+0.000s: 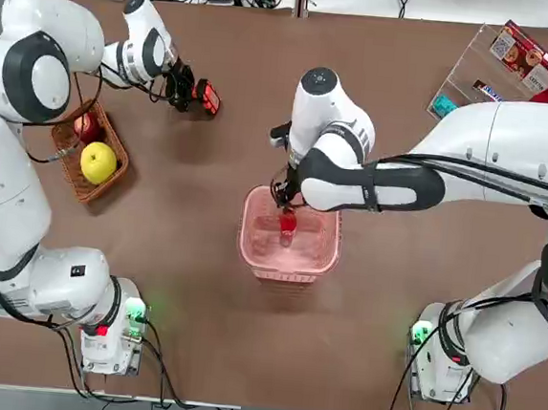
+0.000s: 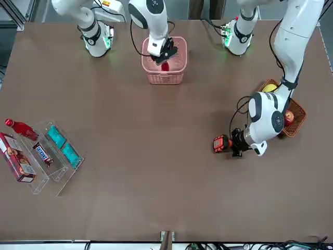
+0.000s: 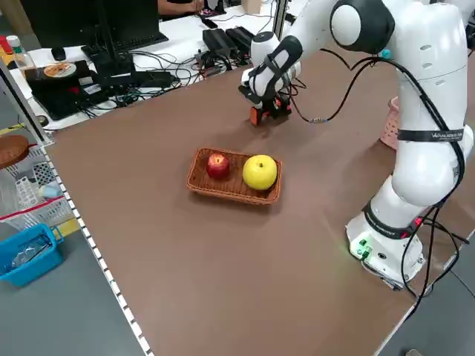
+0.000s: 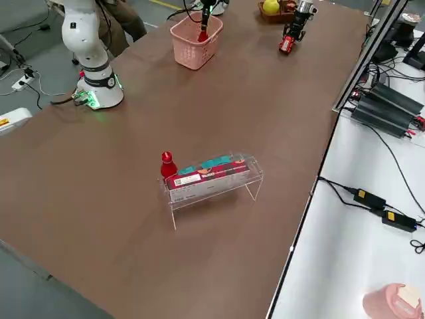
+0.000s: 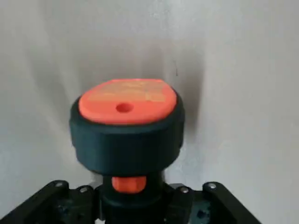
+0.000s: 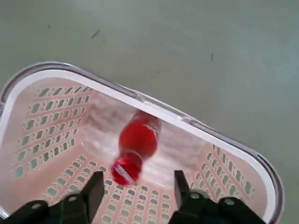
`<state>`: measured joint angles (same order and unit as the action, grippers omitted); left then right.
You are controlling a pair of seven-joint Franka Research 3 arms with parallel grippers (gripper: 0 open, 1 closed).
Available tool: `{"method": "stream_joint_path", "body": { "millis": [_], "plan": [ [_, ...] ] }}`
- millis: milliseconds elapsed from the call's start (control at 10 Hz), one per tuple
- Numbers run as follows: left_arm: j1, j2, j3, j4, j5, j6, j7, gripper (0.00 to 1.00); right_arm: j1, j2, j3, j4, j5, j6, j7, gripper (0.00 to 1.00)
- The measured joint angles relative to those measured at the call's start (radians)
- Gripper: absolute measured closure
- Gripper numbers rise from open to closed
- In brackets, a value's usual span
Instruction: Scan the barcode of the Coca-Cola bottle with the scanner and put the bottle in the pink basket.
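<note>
Two grippers out over the table — one loaded, one bare.
Left to right: left gripper (image 1: pixel 180 89) closed on the scanner (image 1: pixel 207 96); pink basket (image 1: pixel 259 250) with the cola bottle (image 6: pixel 138 140) inside; right gripper (image 6: pixel 140 179) above it, jaws well parted, holding nothing — then a clear rack (image 1: pixel 458 71), second cola bottle (image 1: pixel 547 92) on it.

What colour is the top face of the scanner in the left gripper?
Orange-red, with a duller tan patch; the left wrist view shows the scanner best.
</note>
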<state>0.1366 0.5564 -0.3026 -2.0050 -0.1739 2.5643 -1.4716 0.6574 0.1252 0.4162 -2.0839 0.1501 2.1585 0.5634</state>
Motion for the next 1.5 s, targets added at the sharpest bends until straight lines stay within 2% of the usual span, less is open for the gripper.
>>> {"method": "stream_joint_path", "body": {
  "millis": [300, 400, 500, 600, 700, 800, 900, 1100, 1300, 1400, 1500],
  "plan": [
    [0.0, 0.006, 0.0, 0.0, 0.004, 0.0, 0.013, 0.83, -0.006, -0.03, -0.01, 0.024, -0.003, 0.004, 0.0, 0.13],
    [0.0, 0.008, 0.0, 0.001, 0.004, 0.001, 0.016, 0.81, -0.024, -0.07, -0.019, 0.053, -0.003, -0.012, -0.001, 0.02],
    [0.0, 0.011, 0.001, 0.001, 0.004, 0.001, 0.023, 0.8, -0.052, -0.111, -0.039, 0.097, -0.006, -0.072, -0.007, 0.01],
    [0.001, 0.012, 0.001, 0.002, 0.004, 0.001, 0.035, 0.72, -0.086, -0.144, -0.084, 0.155, -0.012, -0.158, -0.06, 0.01],
    [0.001, 0.012, 0.0, 0.005, 0.005, 0.002, 0.042, 0.57, -0.134, -0.16, -0.147, 0.218, -0.014, -0.234, -0.155, 0.01],
    [0.001, 0.013, 0.0, 0.007, 0.005, 0.002, 0.046, 0.5, -0.218, -0.162, -0.192, 0.273, -0.015, -0.274, -0.246, 0.01],
    [0.002, 0.013, 0.0, 0.008, 0.005, 0.002, 0.052, 0.41, -0.335, -0.16, -0.208, 0.309, -0.016, -0.285, -0.318, 0.01],
    [0.001, 0.013, -0.001, 0.009, 0.015, 0.002, 0.057, 0.32, -0.543, -0.155, -0.217, 0.377, -0.016, -0.347, -0.387, 0.01],
    [0.0, 0.013, -0.002, 0.014, 0.038, 0.002, 0.057, 0.05, -0.664, -0.154, -0.217, 0.439, -0.076, -0.464, -0.396, 0.01],
    [0.0, 0.011, -0.003, 0.017, 0.039, 0.002, 0.057, 0.0, -0.696, -0.153, -0.216, 0.462, -0.139, -0.504, -0.395, 0.01],
    [0.0, 0.008, -0.004, 0.019, 0.039, 0.002, 0.057, 0.0, -0.722, -0.152, -0.219, 0.488, -0.174, -0.551, -0.394, 0.01]
  ]
}}
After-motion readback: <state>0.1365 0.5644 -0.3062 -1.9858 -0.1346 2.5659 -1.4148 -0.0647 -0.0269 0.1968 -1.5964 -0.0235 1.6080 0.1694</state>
